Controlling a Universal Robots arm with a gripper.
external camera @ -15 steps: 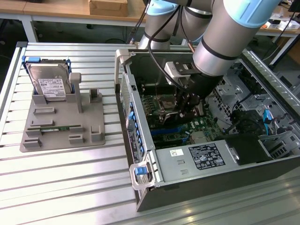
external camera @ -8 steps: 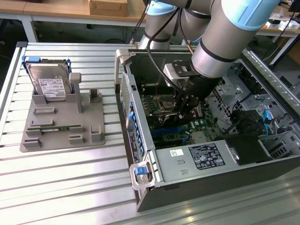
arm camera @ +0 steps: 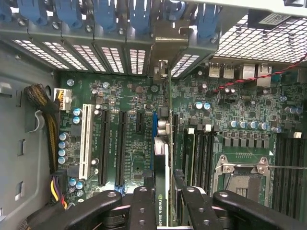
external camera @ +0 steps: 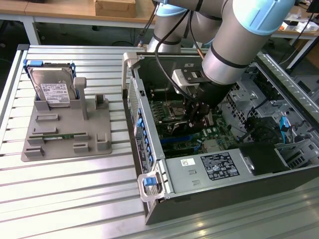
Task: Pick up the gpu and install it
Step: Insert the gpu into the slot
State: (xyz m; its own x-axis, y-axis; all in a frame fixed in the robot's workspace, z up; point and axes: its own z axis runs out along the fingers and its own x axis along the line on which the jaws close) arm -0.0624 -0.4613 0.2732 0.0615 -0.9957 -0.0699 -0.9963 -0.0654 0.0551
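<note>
one arm reaches down into an open computer case (external camera: 149,164) lying on its side on a slatted metal table (external camera: 75,199), at the exterior view's right. its gripper (external camera: 199,113) sits low over the green motherboard (external camera: 172,112). in the wrist view the gripper (arm camera: 163,203) has its black fingers (arm camera: 139,206) closed on the gpu (arm camera: 162,158), a slim card seen edge-on and standing upright between them, with a green-and-white logo strip on its upper edge. the card runs away from the fingers toward the row of vented slot covers (arm camera: 112,57) at the case's rear wall, and its silver bracket (arm camera: 163,72) stands at that wall, in line with one of the slot openings. the card's lower edge lies along a blue slot (arm camera: 155,139) on the motherboard; whether it is fully seated i cannot tell. beside it are black expansion slots (arm camera: 103,143) and a white slot (arm camera: 85,141), and on its other side the memory slots (arm camera: 204,153) and the bare processor socket (arm camera: 242,175). blue latches (arm camera: 103,12) line the rear wall above the covers.

at the exterior view's left, well apart from the case, a grey fixture tray (external camera: 70,134) lies on the table. a silver hard drive (external camera: 52,89) with a white label stands tilted at its far end, and a thin green memory stick (external camera: 57,135) lies in a groove nearer the front. a power supply (external camera: 209,169) with a label fills the near end of the case.
</note>
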